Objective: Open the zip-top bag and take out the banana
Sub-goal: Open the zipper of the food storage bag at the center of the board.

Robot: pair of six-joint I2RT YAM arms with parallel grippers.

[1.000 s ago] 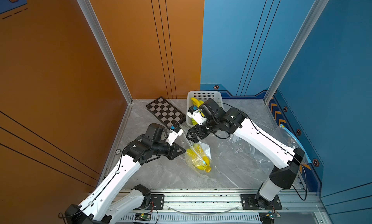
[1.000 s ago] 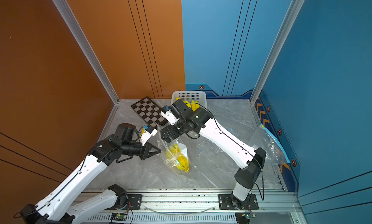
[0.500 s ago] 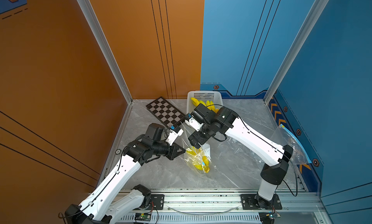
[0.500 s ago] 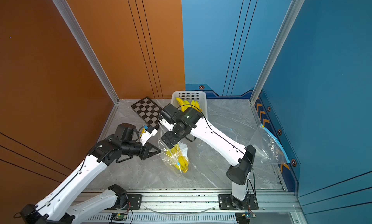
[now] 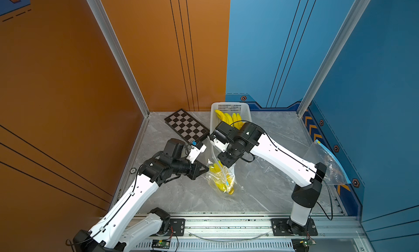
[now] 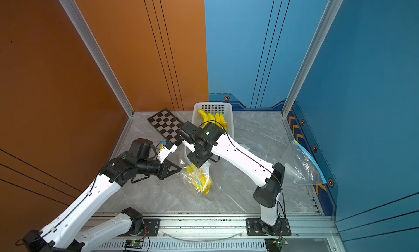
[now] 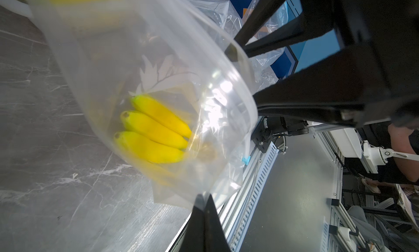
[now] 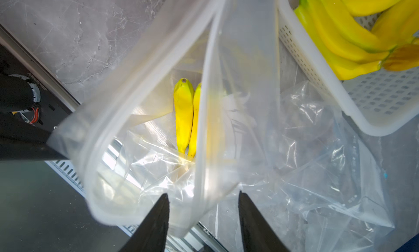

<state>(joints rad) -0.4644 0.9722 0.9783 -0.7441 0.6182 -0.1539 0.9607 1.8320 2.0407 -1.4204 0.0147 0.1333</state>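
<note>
A clear zip-top bag [image 5: 229, 171] [image 6: 205, 170] sits near the middle of the table with its mouth pulled open. A bunch of yellow bananas [image 5: 223, 185] [image 6: 201, 182] [image 7: 154, 130] [image 8: 183, 112] lies inside it. My left gripper [image 5: 205, 169] [image 6: 180, 169] [image 7: 204, 196] is shut on one edge of the bag's mouth. My right gripper [image 5: 223, 165] [image 6: 196, 164] [image 8: 204, 195] hangs over the mouth from the far side. Its jaws stand apart, with the opposite rim strip [image 8: 208, 80] running between them.
A white basket [image 5: 246, 110] [image 8: 317, 80] holding more bananas [image 8: 340, 24] stands at the back, right behind the right wrist. A chessboard [image 5: 186, 126] lies at the back left. Empty clear bags [image 5: 326, 162] lean on the right wall. Loose plastic [image 5: 272, 148] lies under the right arm.
The right gripper came down toward the bag's mouth and its jaws narrowed round the far rim. The left gripper kept its hold and stayed in place.
</note>
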